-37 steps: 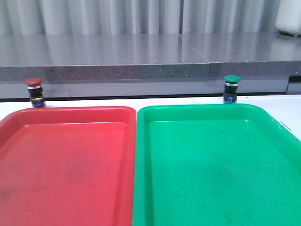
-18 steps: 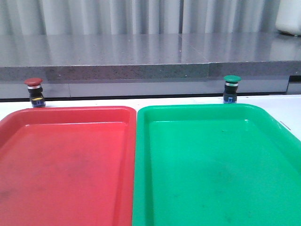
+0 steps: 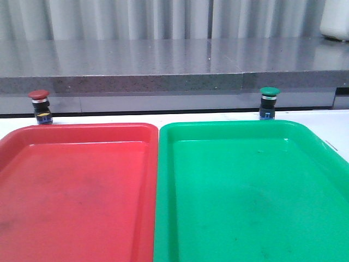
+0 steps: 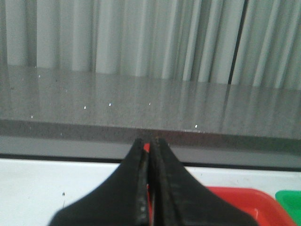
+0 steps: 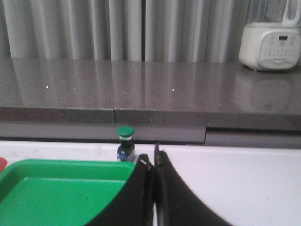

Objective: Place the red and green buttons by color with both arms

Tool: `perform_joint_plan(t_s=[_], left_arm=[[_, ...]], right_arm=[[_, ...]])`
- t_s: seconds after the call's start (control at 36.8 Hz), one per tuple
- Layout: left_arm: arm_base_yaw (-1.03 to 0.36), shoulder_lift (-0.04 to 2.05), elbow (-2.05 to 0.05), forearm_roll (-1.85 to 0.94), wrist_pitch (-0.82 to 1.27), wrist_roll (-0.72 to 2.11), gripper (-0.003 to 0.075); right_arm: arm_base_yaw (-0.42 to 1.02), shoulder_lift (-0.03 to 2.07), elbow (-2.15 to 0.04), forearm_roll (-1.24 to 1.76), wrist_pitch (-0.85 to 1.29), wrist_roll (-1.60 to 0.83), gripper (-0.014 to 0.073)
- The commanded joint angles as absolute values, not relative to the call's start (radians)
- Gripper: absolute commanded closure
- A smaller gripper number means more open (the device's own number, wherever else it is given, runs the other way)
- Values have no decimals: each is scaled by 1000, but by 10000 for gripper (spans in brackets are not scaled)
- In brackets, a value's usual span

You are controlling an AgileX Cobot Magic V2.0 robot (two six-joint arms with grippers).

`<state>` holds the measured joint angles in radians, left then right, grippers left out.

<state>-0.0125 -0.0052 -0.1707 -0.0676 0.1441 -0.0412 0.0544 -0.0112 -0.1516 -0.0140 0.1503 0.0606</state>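
Looking like indoor test or lab setup. White bench (image 3: 136, 118) carrying red tray (image 3: 76, 191) and green tray (image 3: 251, 191) side by side. Grey speckled stone counter (image 3: 163, 65) running behind, pale pleated curtain (image 3: 136, 19) hanging beyond. White kitchen appliance (image 5: 269, 46) sitting on counter, hinting at kitchen-like corner.

Front cam looks forward, low over the bench (image 3: 338, 123), close on both trays. Each wrist cam sits behind its gripper (fingers in foreground), facing same way. Right wrist and front share the green button (image 3: 269, 102); left wrist shows mostly counter.
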Motion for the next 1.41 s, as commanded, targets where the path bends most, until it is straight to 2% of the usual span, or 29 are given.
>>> perform_joint_plan(t_s=[0.0,0.14,0.27,0.49,0.76,0.81,0.87,0.95,0.98,1.0,1.06,1.38], left_arm=[[-12,17,-327,-78,181,-42,740],[-12,125,-540,-78,352,-42,740],[-12,249,-662,-78,453,-42,740],[-12,370,-665,-78,557,-42,740],[-12,442,-637,-69,537,-42,731],[-12,464,-636,-49,537,-42,650],[-12,485,-636,-39,529,-42,500],[-12,528,-636,-39,499,-42,233],[-12,546,-636,-39,488,-42,164],[-12,566,-636,-39,478,-42,130],[-12,625,-654,-39,468,-30,121],[-13,1185,-956,-43,427,-5,122]], right_arm=[[51,-10,-278,-25,132,26,664],[51,92,-460,-25,275,12,664],[51,241,-584,-25,410,6,664],[51,433,-586,-25,492,6,664],[51,562,-585,-25,490,5,645],[51,569,-585,-26,490,0,553],[51,574,-585,-26,490,0,405],[51,583,-585,-26,490,0,153],[51,584,-585,-26,490,0,95],[51,584,-585,-26,491,0,46],[51,584,-585,-26,491,0,13],[51,584,-585,-26,491,0,13]])
